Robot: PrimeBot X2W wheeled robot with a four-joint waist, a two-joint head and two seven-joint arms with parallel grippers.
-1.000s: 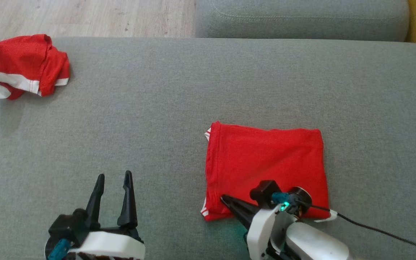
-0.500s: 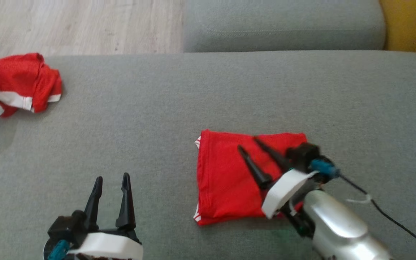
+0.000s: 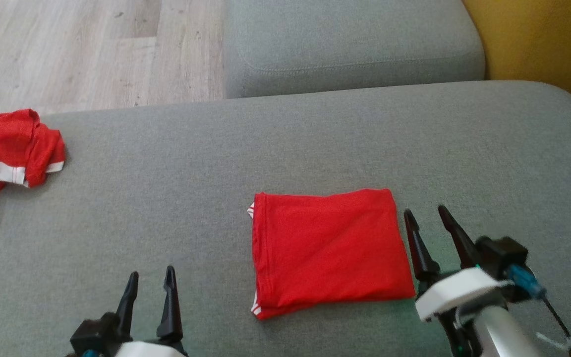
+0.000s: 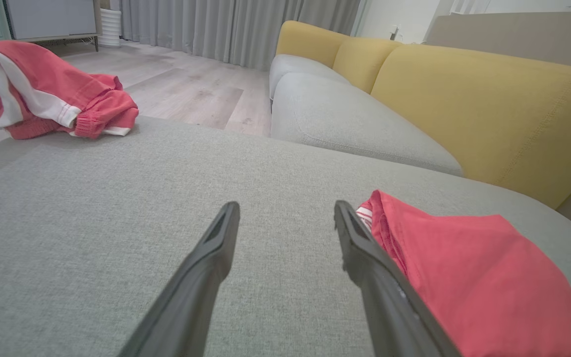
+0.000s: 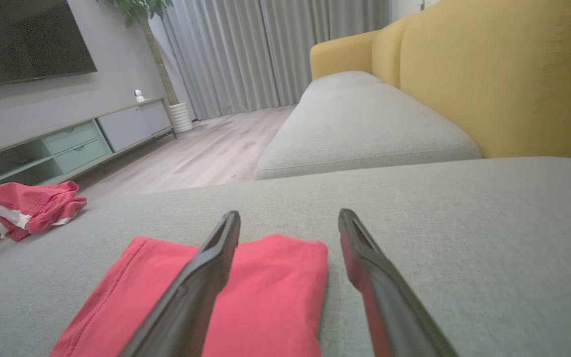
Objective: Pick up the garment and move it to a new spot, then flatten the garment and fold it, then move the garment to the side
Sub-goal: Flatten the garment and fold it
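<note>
The garment (image 3: 330, 250) is red with a sliver of white trim and lies folded into a neat rectangle on the grey sofa seat (image 3: 246, 148). My right gripper (image 3: 424, 212) hovers just right of its right edge, open, with nothing between the fingers. In the right wrist view the gripper (image 5: 289, 214) points past the garment (image 5: 275, 287), whose far right corner shows just left of the right finger. Well to the left of the garment, near the front edge, my left gripper (image 3: 151, 271) is open and holds nothing. The left wrist view has the gripper (image 4: 285, 206) with the garment (image 4: 474, 277) beside its right finger.
A crumpled red garment with white stripes (image 3: 10, 148) (image 4: 52, 99) (image 5: 28, 206) lies at the seat's far left edge. Beyond are a second grey cushion (image 3: 345, 44), the yellow backrest (image 3: 538, 39) and wooden floor (image 3: 67, 49). A TV cabinet (image 5: 67, 144) stands across the room.
My right gripper opened, let go of the garment's near edge, and swung over it to its right side. The head camera shifted, so the whole picture moved. The left gripper kept still.
</note>
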